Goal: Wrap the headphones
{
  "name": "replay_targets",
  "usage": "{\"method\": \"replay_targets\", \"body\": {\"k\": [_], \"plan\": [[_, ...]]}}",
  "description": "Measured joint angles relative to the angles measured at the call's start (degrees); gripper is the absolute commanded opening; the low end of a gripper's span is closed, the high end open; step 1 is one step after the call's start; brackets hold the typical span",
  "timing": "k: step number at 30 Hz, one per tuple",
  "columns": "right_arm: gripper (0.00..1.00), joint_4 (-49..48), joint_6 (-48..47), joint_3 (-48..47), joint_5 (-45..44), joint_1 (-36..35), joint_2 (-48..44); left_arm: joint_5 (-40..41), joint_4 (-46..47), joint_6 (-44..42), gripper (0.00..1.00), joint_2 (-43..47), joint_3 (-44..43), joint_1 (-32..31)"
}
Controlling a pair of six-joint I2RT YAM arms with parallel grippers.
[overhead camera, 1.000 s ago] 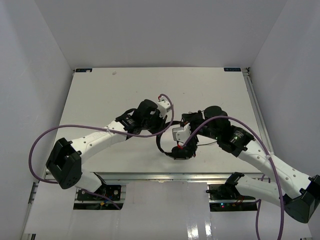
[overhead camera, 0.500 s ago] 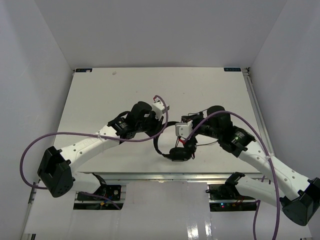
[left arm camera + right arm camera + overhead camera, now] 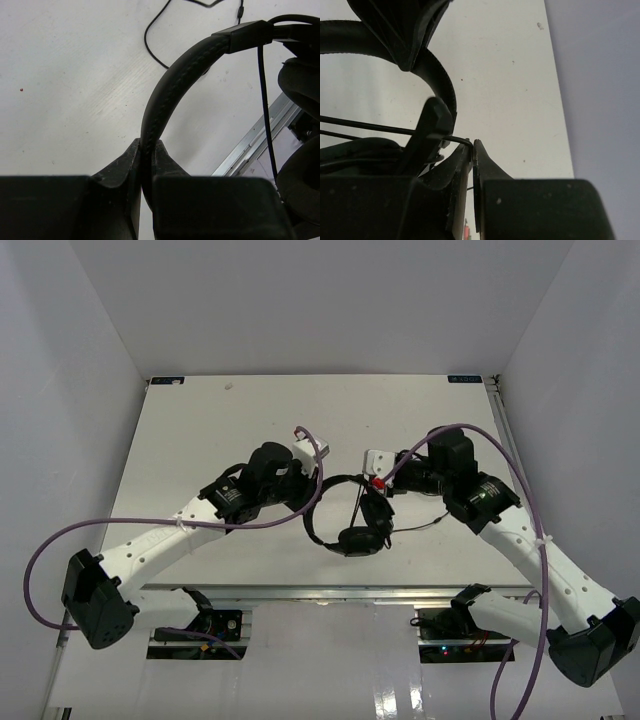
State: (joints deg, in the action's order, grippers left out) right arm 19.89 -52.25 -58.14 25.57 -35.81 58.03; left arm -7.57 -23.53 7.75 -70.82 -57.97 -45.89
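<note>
We see the left tool (image 3: 146,152) clamped on the headband (image 3: 172,90) of the headphones (image 3: 352,538), and the right tool (image 3: 472,149) pinching their thin cable (image 3: 370,126).

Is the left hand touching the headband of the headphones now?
Touching. The left wrist view shows the headband clamped in the shut left hand, with no gap on either side.

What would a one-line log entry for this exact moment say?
left tool: shut on headband | right tool: shut on cable | headphones: held by both tools | wrap: unfinished, cable trails on table
</note>
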Motion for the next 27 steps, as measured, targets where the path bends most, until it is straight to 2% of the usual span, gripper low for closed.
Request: {"method": "replay_targets", "body": {"k": [4, 12, 27], "plan": [[0.10, 1.03, 5.04, -1.38, 5.77, 4.57, 1.66, 1.16, 0.05, 1.31, 0.00, 2.44, -0.85, 0.02], [0.14, 0.95, 11.65, -2.20, 14.25, 8.94, 3.74, 1.14, -0.46, 2.20, 0.00, 4.17, -1.66, 0.02], [0.39, -7.56, 23.44, -0.56, 25.33, 15.54, 7.39, -4.20, -2.21, 3.56, 0.00, 2.79, -6.62, -0.71]]}}
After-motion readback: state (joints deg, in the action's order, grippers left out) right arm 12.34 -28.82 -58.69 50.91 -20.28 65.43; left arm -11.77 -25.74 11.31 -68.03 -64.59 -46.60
